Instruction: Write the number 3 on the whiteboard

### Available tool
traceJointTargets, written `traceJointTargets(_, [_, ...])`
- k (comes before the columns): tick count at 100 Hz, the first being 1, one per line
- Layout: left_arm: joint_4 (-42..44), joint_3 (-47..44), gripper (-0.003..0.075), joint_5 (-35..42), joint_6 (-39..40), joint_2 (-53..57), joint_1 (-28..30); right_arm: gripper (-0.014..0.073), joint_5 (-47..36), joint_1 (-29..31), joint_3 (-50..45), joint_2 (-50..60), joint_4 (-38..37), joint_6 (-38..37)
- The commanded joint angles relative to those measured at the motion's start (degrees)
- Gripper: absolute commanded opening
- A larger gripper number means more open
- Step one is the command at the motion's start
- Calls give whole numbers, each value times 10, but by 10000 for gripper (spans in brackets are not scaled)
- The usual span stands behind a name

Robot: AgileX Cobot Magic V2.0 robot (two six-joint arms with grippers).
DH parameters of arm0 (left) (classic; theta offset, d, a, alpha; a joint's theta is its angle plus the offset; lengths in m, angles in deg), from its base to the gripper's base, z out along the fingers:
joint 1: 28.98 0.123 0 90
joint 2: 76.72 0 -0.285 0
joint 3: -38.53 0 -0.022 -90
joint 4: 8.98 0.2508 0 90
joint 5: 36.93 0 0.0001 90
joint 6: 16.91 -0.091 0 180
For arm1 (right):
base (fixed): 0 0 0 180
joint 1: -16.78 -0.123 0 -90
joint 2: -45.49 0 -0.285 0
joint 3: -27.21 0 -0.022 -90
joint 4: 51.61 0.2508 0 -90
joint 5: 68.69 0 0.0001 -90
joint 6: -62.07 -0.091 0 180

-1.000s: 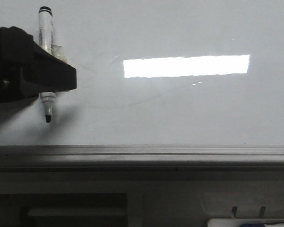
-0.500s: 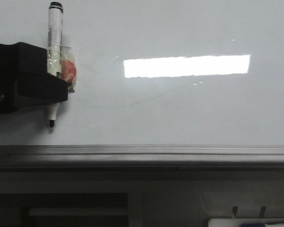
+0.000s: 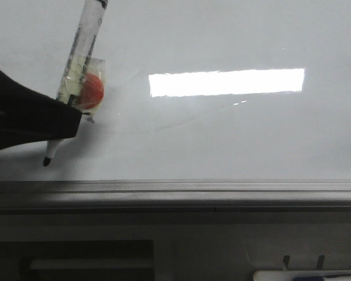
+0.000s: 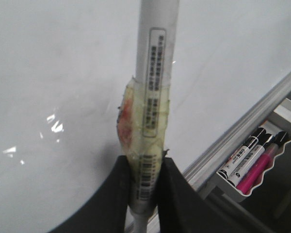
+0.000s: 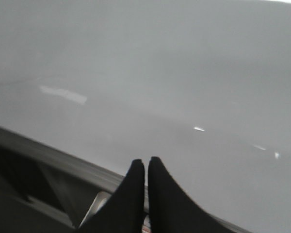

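I am gripping a white-barrelled marker pen [image 3: 76, 70] in my black left claw [image 4: 144, 194], the two fingers [image 4: 172, 194] pinching its lower barrel just below a wrap of yellowish clear tape [image 4: 143, 126] with an orange-red patch [image 3: 92, 91] under it. The pen is leaning, its top tipping to the right and its black tip [image 3: 47, 160] pointing down to the left, close to the large glossy pale grey-white whiteboard [image 3: 234, 134] and just above the grey metal ledge [image 3: 222, 193] running along the board's lower edge. I cannot tell whether the tip is touching the surface. No black marker stroke is showing on the board. My right claw [image 5: 146, 167] is hanging before the board with its two dark fingertips pressed together, holding nothing.
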Motion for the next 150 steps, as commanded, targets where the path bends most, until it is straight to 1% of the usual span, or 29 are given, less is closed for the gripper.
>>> traceJointTargets(1, [80,15,-21,37,0,20,1,76,-41,-50,35,-43,5,57])
traceJointTargets(4, [101,15,-21,37,0,20,1,126,-42,-77,41,-60,5,66])
traceJointTargets(6, [114,15,-21,37,0,20,1,180,-42,-93,48,-70,5,73])
traceJointTargets(9, [128,15,-21,37,0,20,1,219,-44,-114,54,-85,5,81])
traceJointTargets(10, [135,15,-21,36,0,20,1,255,-44,-124,57,-92,5,85])
traceJointTargets(17, [174,15,-21,36,0,20,1,340,-52,-169,76,-124,5,87])
traceJointTargets(22, [208,15,-21,36,0,20,1,367,-57,-202,90,-148,2,88])
traceJointTargets(33, [308,15,-21,33,0,20,1,368,-64,-267,120,-205,-15,89])
traceJointTargets(40, [358,15,-21,33,0,18,1,368,-65,-290,136,-234,-23,89])
traceJointTargets(49, [365,15,-21,33,0,18,1,369,-75,-315,155,-274,-31,89])
traceJointTargets(58, [372,15,-21,33,0,18,1,369,-102,-335,172,-307,-40,89])
traceJointTargets(70, [409,15,-21,33,0,18,1,369,-132,-350,194,-348,-40,89])
traceJointTargets(87, [410,15,-21,33,0,18,1,369,-152,-358,218,-394,-40,89])
traceJointTargets(108, [410,15,-21,33,0,11,1,369,-171,-383,248,-436,-42,89])
traceJointTargets(139, [413,15,-21,51,0,4,1,367,-170,-383,261,-465,-42,89])
traceJointTargets(146, [413,15,-21,51,0,4,1,349,-169,-383,261,-465,-42,89])
traceJointTargets(150, [413,15,-21,54,0,4,1,304,-164,-383,261,-465,-42,89])
